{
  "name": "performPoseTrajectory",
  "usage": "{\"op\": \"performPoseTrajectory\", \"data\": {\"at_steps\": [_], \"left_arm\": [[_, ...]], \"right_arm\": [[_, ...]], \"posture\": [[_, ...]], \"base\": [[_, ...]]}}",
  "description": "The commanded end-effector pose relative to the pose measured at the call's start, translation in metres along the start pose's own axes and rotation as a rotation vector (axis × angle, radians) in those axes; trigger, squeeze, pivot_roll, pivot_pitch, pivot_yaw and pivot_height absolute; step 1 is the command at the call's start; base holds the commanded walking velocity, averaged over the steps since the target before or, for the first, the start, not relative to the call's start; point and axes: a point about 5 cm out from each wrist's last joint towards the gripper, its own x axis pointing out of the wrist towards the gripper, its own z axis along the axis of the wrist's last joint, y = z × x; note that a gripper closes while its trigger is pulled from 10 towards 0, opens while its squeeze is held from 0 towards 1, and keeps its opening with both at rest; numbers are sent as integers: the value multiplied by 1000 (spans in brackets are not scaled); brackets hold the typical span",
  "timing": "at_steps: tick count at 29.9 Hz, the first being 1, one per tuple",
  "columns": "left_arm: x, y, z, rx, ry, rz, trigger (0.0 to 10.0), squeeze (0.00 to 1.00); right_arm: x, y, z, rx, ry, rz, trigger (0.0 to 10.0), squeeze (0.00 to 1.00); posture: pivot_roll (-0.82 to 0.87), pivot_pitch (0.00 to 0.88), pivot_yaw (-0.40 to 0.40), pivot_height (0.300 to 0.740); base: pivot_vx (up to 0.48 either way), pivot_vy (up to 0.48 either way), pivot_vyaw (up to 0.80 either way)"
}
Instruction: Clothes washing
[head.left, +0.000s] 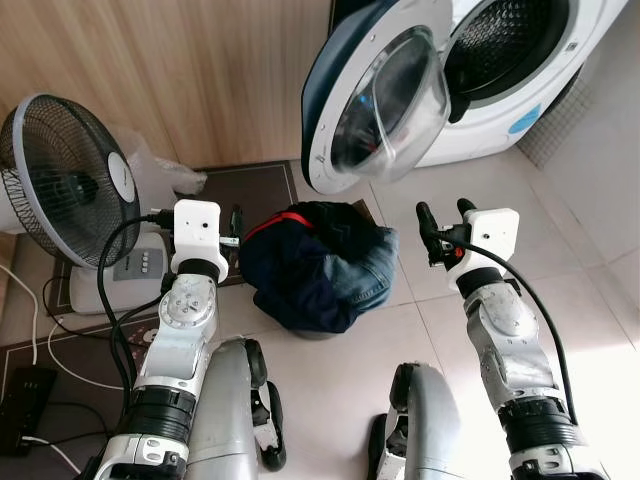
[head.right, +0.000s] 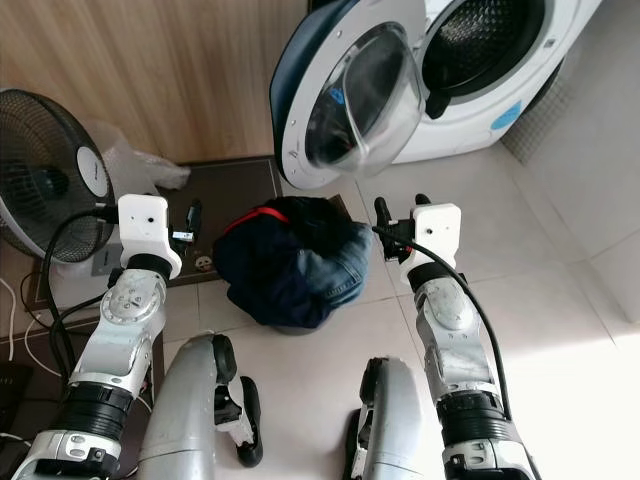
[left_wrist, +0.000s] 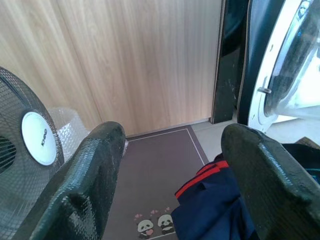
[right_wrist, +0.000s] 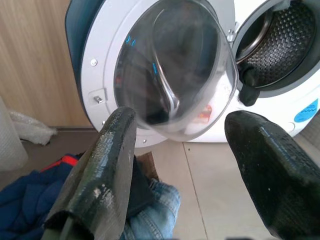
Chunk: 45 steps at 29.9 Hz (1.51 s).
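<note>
A heap of clothes (head.left: 315, 265), a dark navy jacket with red trim over blue jeans, lies on the tiled floor between my two arms. Behind it stands a white washing machine (head.left: 590, 60) with its round door (head.left: 385, 100) swung wide and the steel drum (right_wrist: 285, 45) showing dark inside. My left gripper (head.left: 237, 222) hovers open at the heap's left edge, nothing between its fingers (left_wrist: 95, 170). At the heap's right side my right gripper (head.left: 443, 215) is open and holds nothing, and it points toward the door (right_wrist: 170, 75).
A standing fan (head.left: 65, 180) and a crumpled plastic bag (head.left: 165, 170) sit at the left by the wood-panelled wall. A dark mat (head.left: 255, 190) lies behind the heap. Cables and a power strip (head.left: 25, 395) run along the floor at the near left.
</note>
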Motion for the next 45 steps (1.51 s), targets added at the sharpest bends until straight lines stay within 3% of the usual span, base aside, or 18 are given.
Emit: {"op": "performPoseTrajectory", "data": {"at_steps": [1,14,24,32,41,45], "left_arm": [[-4,1,-5,-11,24,-9,10000,0],[-5,8,-6,-6,26,-28,10000,0],[-4,3,-5,-25,22,-85,10000,0],[-6,0,-7,-34,32,-118,10000,0],[-7,-1,-8,-34,37,-124,10000,0],[-7,2,-10,-36,45,-118,10000,0]], "right_arm": [[-3,-2,-2,4,6,-5,10000,0],[0,1,-1,17,14,8,10000,0],[2,3,-1,7,18,27,10000,0],[2,2,-1,0,25,28,10000,0],[3,3,0,-4,10,40,10000,0],[2,3,0,-12,7,48,10000,0]], "posture": [[107,293,-39,543],[114,299,-45,543],[114,294,-52,486],[116,292,-59,486],[115,291,-65,437],[114,289,-67,437]], "base": [[0,0,0],[0,0,0],[0,0,0],[0,0,0],[0,0,0],[0,0,0]]}}
